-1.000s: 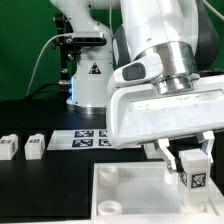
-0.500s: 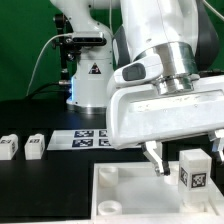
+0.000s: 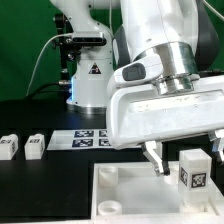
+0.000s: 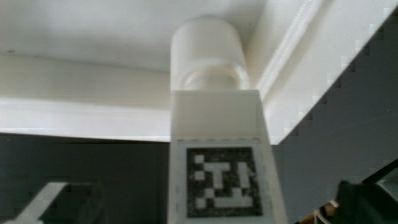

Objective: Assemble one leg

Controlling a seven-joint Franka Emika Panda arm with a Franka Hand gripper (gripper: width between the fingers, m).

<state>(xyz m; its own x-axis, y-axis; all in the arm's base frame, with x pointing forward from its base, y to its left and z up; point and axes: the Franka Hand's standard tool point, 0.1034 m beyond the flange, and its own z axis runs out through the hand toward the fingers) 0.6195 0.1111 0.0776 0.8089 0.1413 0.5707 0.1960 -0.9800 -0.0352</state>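
Note:
A white square leg (image 3: pixel 194 170) with a black-and-white tag stands upright in the corner socket of the big white panel (image 3: pixel 120 195) on the exterior view's right. My gripper (image 3: pixel 186 157) hangs over it, open. One finger (image 3: pixel 157 160) stands apart from the leg on the exterior view's left; the other is at the frame's edge. In the wrist view the leg (image 4: pixel 221 130) runs between the spread fingertips (image 4: pixel 43 203) of the gripper (image 4: pixel 205 205), touching neither. The panel (image 4: pixel 89 85) lies beyond it.
Two more white legs (image 3: pixel 9 147) (image 3: pixel 35 146) lie on the black table at the exterior view's left. The marker board (image 3: pixel 88 138) lies behind the panel. The robot's base (image 3: pixel 88 75) stands at the back before a green wall.
The fingers have spread apart and let go of the leg, which stays standing in the panel's corner. Nothing has moved in the last half second.

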